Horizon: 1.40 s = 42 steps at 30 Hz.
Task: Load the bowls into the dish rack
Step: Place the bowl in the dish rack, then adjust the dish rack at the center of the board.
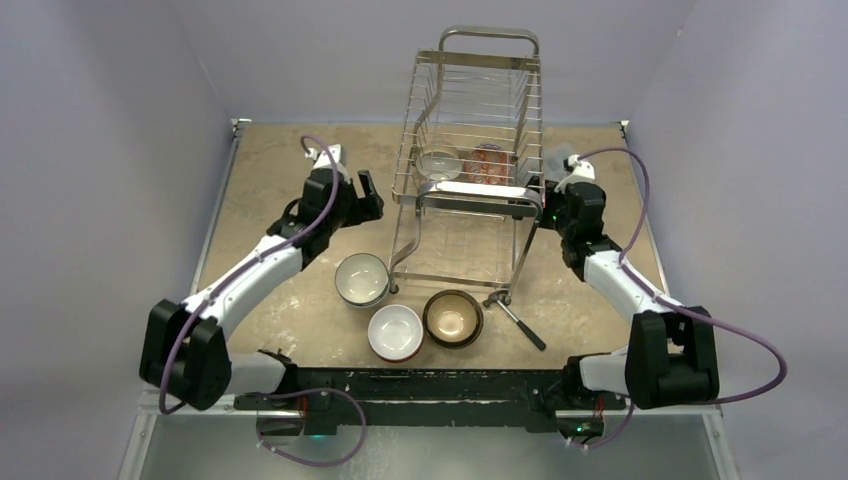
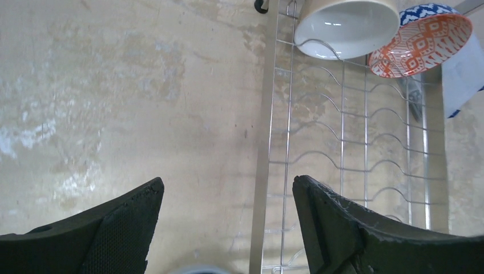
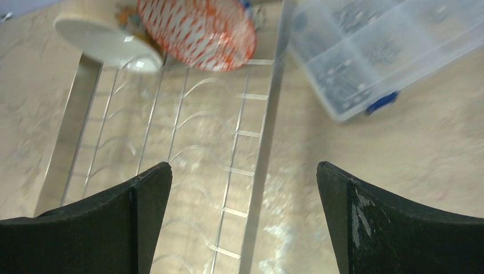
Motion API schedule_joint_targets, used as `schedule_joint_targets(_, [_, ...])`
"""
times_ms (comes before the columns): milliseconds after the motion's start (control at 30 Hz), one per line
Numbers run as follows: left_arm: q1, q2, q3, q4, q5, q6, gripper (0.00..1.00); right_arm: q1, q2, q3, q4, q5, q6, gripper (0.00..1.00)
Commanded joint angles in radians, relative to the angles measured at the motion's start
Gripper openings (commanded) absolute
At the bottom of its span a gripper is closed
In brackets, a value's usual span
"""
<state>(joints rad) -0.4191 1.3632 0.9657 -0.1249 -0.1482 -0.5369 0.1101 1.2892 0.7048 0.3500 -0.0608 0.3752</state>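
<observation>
The dish rack (image 1: 470, 196) stands at the far centre of the table (image 1: 260, 170). Its lower tier holds a white bowl (image 1: 440, 162) and a red-patterned bowl (image 1: 488, 163), side by side. Three bowls remain on the table near the rack's legs: a cream-lined bowl (image 1: 361, 279), a white-lined bowl (image 1: 395, 332) and a brown bowl (image 1: 453, 318). The left gripper (image 2: 228, 188) is at the rack's left side, jaws wide apart, empty. The right gripper (image 3: 244, 168) is at its right side, fully spread, empty.

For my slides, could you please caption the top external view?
Two bowls in the dish rack, three on the table; left gripper, right gripper open.
</observation>
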Motion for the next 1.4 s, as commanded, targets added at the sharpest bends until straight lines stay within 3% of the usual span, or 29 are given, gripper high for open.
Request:
schedule_joint_targets(0, [0.008, -0.151, -0.083, -0.023, 0.023, -0.110, 0.83, -0.003, -0.026, -0.052, -0.058, -0.233, 0.079, 0.99])
schedule_joint_targets(133, [0.007, -0.280, -0.165, -0.054, 0.020, -0.170, 0.83, -0.003, 0.005, -0.056, -0.097, -0.291, 0.066, 0.95])
schedule_joint_targets(300, [0.007, -0.442, -0.250, -0.112, -0.018, -0.233, 0.82, -0.003, 0.081, -0.041, -0.163, -0.288, 0.054, 0.77])
schedule_joint_targets(433, [0.008, -0.529, -0.291, -0.192, -0.035, -0.268, 0.82, -0.004, 0.139, -0.030, -0.169, -0.275, 0.057, 0.70])
schedule_joint_targets(500, [0.007, -0.549, -0.290, -0.258, -0.053, -0.284, 0.82, -0.005, 0.162, -0.010, -0.180, -0.244, 0.053, 0.68])
schedule_joint_targets(633, [0.008, -0.561, -0.270, -0.404, -0.086, -0.315, 0.82, -0.007, 0.214, 0.040, -0.198, -0.241, 0.051, 0.52])
schedule_joint_targets(800, [0.008, -0.557, -0.247, -0.512, -0.098, -0.339, 0.80, -0.009, 0.229, 0.090, -0.215, -0.166, 0.053, 0.48])
schedule_joint_targets(900, [0.008, -0.551, -0.255, -0.538, -0.081, -0.351, 0.78, -0.010, 0.236, 0.126, -0.229, -0.115, 0.040, 0.40])
schedule_joint_targets(1100, [0.007, -0.522, -0.289, -0.507, -0.006, -0.314, 0.77, -0.011, 0.250, 0.216, -0.306, 0.050, -0.007, 0.41])
schedule_joint_targets(1367, [0.008, -0.490, -0.305, -0.496, -0.009, -0.302, 0.71, -0.012, 0.216, 0.272, -0.327, 0.070, -0.012, 0.45])
